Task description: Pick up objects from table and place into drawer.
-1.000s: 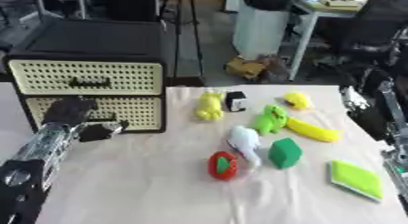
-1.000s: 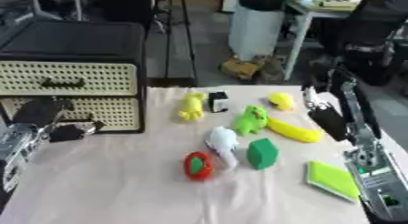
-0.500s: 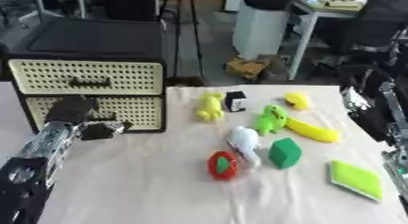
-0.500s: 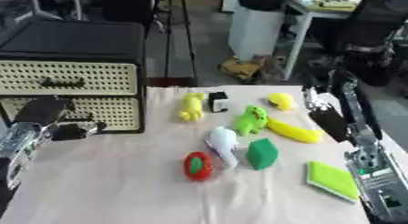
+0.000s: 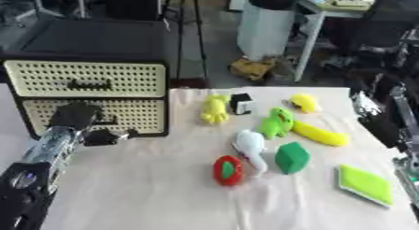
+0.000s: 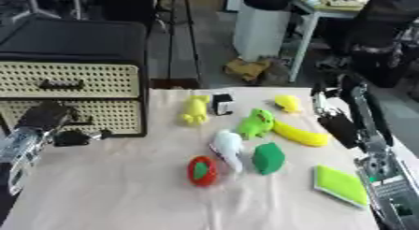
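The left hand (image 5: 75,116) is seen at the front of the lower drawer (image 5: 139,113) of the drawer unit (image 5: 90,79), its back turned to the camera. Whether the fingers are curled round the drawer's pull or merely laid against the perforated front cannot be told; a dark thumb-like part juts out just below and to the right of the hand, over the desk (image 5: 147,177). Both drawers appear closed, so it is judged that opening has to come before any placing.

From these fingers, every toy lies away to the right, well apart, across a bare stretch of cloth. Nearest to them are the yellow figure (image 5: 215,108) and the red fruit (image 5: 228,170); beyond come the white toy (image 5: 249,145), the green frog-like toy (image 5: 277,122), the green block (image 5: 291,157), the yellow banana (image 5: 321,133), a small black-and-white cube (image 5: 241,103), a small yellow toy (image 5: 305,102) and the flat lime-green piece (image 5: 364,184). The banana's long axis is seen to run diagonally, from upper left down to lower right.

The right hand (image 6: 337,126) hangs at the right edge of the desk, and its fingers are seen to stand open. The banana lies just to its left, so this hand is judged the nearer one for picking, while the left hand is the one placed to deal with the drawer.
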